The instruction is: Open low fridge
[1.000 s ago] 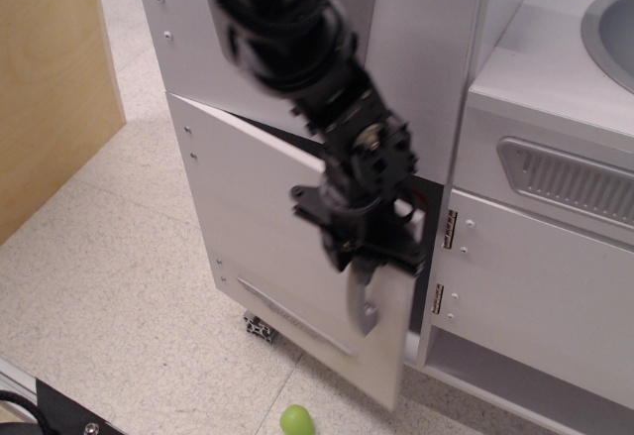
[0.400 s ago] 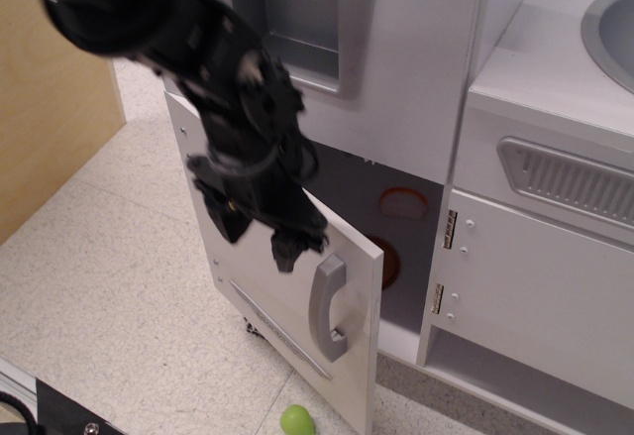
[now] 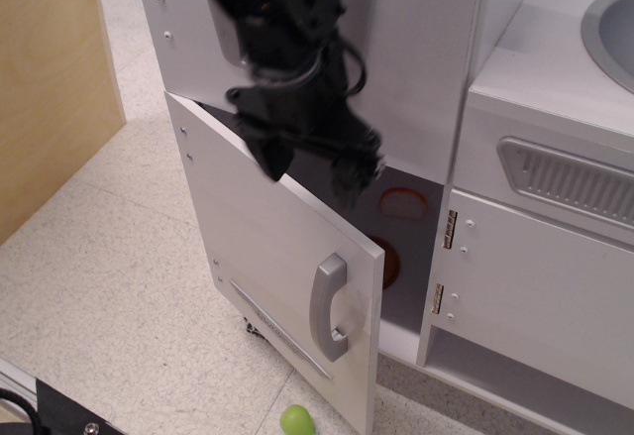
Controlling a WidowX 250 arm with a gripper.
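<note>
Hovering claw (image 3: pixel 312 167) above ajar low fridge (image 3: pixel 282 276) door

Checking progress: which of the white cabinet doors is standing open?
The low fridge door with the curved grey handle, swung outward below the hand; the door to its right is shut.

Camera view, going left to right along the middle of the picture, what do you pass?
Wooden panel → speckled floor → low fridge door, swung open → grey handle → orange discs inside the compartment → metal hinges → white cabinet door below the grey grille.
</note>
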